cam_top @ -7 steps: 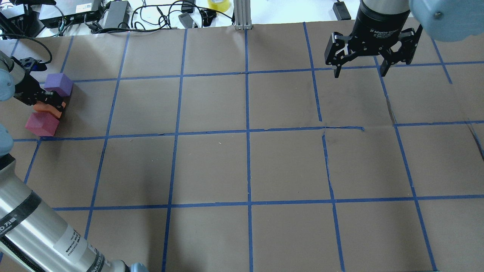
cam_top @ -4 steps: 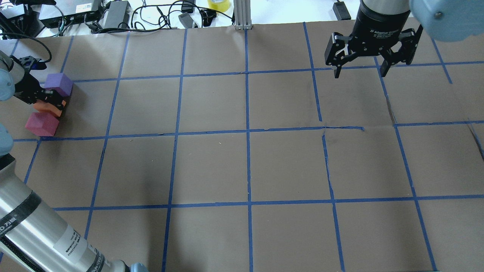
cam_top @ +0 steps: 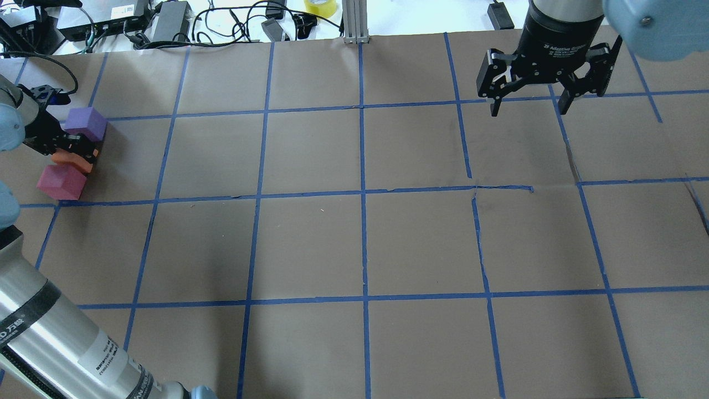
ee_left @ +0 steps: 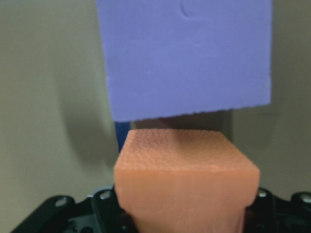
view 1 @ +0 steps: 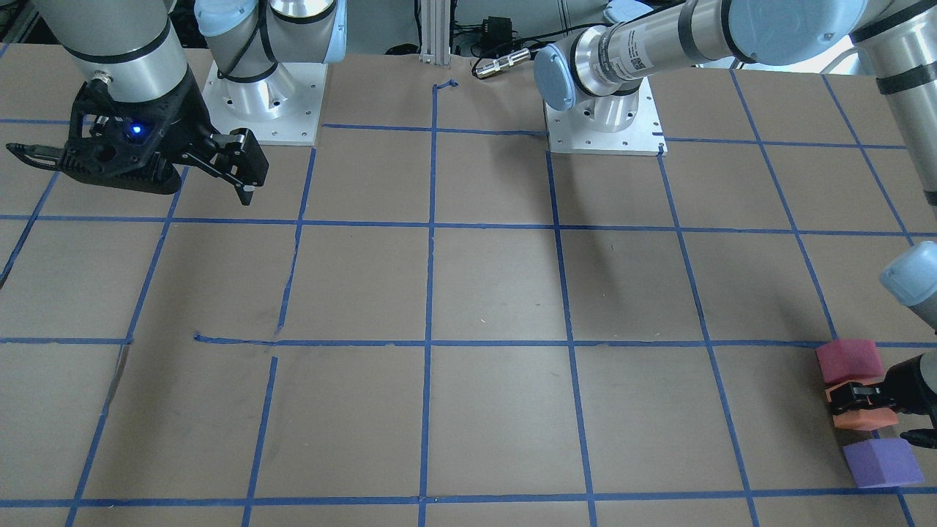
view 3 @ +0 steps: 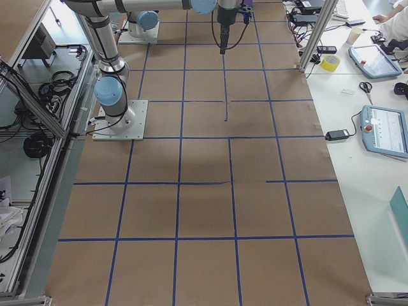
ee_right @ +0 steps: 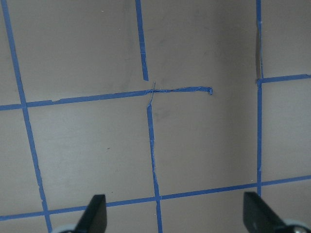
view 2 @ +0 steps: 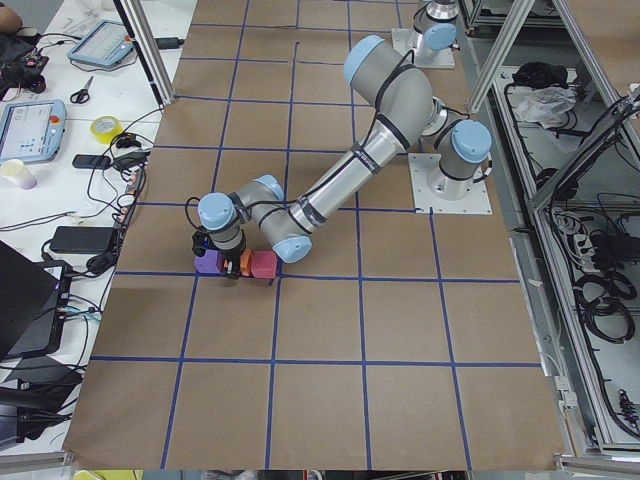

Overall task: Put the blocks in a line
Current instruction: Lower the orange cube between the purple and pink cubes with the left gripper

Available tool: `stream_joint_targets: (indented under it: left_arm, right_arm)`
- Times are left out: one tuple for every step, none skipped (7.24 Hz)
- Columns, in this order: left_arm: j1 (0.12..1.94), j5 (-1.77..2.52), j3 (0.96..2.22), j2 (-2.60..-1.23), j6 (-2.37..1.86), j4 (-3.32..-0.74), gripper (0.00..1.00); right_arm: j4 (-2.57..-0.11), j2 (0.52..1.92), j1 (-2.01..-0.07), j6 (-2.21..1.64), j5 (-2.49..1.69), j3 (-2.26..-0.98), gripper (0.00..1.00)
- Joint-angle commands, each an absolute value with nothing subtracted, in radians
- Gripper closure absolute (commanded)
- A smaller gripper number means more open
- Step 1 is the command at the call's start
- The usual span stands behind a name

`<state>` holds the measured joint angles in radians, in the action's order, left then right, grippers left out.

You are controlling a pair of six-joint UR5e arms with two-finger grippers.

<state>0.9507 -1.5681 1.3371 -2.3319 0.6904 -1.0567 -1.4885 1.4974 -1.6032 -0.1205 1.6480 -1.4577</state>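
Left gripper [cam_top: 83, 157]: low at the far left edge of the surface [cam_top: 310, 244]. Fingers [view 1: 855, 399] closed on two opposite sides of the orange block [cam_top: 71, 159], which sits between them, close to the palm in the left wrist view. Cannot tell whether the block rests on the paper or is just clear of it.

Purple block [cam_top: 86, 123]: just beyond the orange one, on the side away from the robot, with a thin dark gap between them in the wrist view.

Pinkish-red block [cam_top: 60, 182]: just beside the orange one on the robot's side. The three form a short row near a blue tape line.

Right gripper [cam_top: 527, 108]: above the far right part of the surface, well apart from the blocks. Fingers spread wide, holding nothing.
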Motion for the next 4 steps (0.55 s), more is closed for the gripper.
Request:
stream_joint_targets:
  left_arm:
    - [0.951, -1.578, 1.342, -2.303, 0.692, -1.069, 0.00]
    - [0.951, -1.577, 1.342, -2.277, 0.698, -1.081, 0.00]
    - [0.957, -1.575, 1.341, -2.235, 0.693, -1.129, 0.00]
    - [0.963, -1.572, 1.332, -2.162, 0.696, -1.217, 0.00]
  right_arm:
    - [-1.493, 1.494, -1.602, -0.114, 1.649, -1.459, 0.00]
    - [-1.488, 1.494, -1.601, -0.112, 1.649, -1.459, 0.00]
    - [-1.488, 1.493, -1.601, -0.112, 1.648, -1.459, 0.00]
    - [-1.488, 1.493, -1.601, -0.110, 1.649, -1.459, 0.00]
